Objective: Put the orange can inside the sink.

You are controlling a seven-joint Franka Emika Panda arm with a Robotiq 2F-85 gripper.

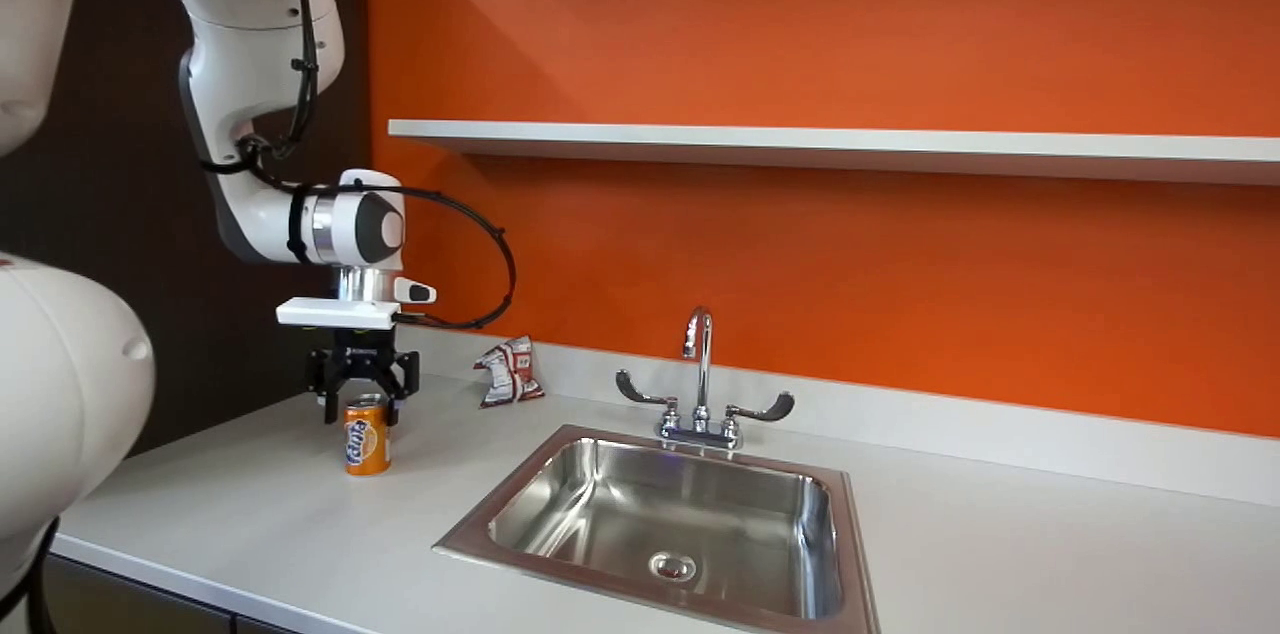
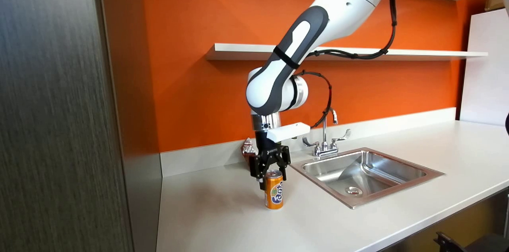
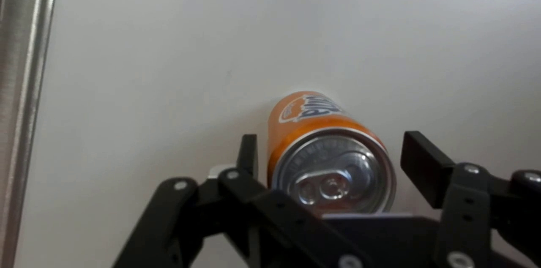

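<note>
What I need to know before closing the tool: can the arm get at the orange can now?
Probably yes: the tool is open, its fingers stand on either side of the upright orange can, and nothing visible blocks the way.

In an exterior view, the lower-left Fanta can [image 1: 367, 439] is orange, lettered blue and white, the Robotiq gripper [image 1: 361, 412] black, the lower-centre sink [image 1: 700, 489] silver, the snack bag [image 1: 510, 372] red-and-white, the upper-right wall [image 1: 880, 34] orange.
</note>
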